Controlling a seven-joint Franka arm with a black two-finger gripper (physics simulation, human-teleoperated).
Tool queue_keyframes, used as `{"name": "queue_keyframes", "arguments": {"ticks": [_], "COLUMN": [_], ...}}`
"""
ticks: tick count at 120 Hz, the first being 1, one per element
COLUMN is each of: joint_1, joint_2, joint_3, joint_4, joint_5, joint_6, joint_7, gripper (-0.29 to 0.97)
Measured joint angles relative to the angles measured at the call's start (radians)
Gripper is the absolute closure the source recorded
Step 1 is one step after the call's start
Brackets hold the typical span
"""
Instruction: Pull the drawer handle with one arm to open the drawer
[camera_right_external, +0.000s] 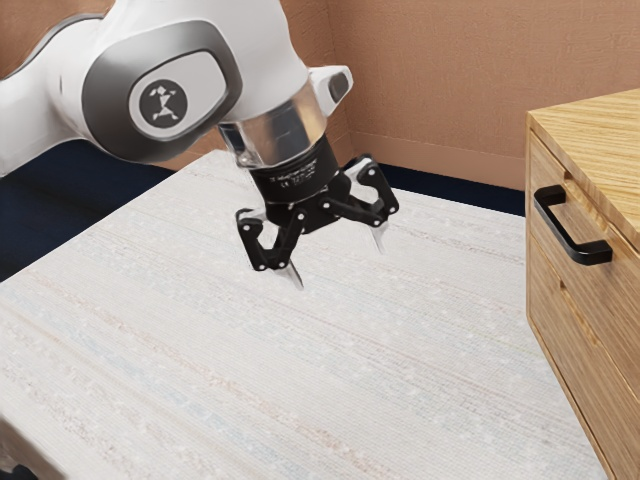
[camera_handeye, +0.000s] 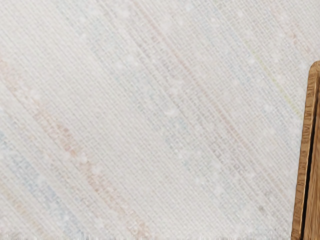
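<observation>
— Where does the gripper (camera_right_external: 338, 262) sit?

— In the exterior view it hangs above the pale woven table (camera_right_external: 200, 350), pointing down, at the end of the white arm (camera_right_external: 60, 90) that comes in from the exterior view's upper left.

— And its two fingers (camera_right_external: 266, 243)?

— Spread wide, with nothing between them and nothing touching them. Their tips are clear of the table.

— The drawer?

— It belongs to the wooden cabinet (camera_right_external: 590, 340) at the exterior view's right edge. The drawer front (camera_right_external: 585, 285) is the upper panel, and as far as that view tells, it lies level with the panel below it.

— The handle?

— The black drawer handle (camera_right_external: 568, 226) is a bar mounted on that upper panel, standing out toward the gripper. The gripper is well apart from it, on the exterior view's left.

— What does the wrist view add?

— The table's weave (camera_handeye: 150, 125) under the hand, and a strip of the cabinet's wooden edge (camera_handeye: 303, 165) beside it.
</observation>
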Motion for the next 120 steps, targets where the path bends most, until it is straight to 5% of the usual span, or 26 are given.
{"name": "queue_keyframes", "arguments": {"ticks": [84, 120], "joint_1": [-0.085, -0.116], "joint_2": [0.168, 0.213], "joint_3": [0.003, 0.003], "joint_4": [0.137, 0.157], "joint_5": [-0.007, -0.066], "joint_6": [0.153, 0.267], "joint_7": [-0.061, -0.053], "gripper": [0.0, 0.0]}}
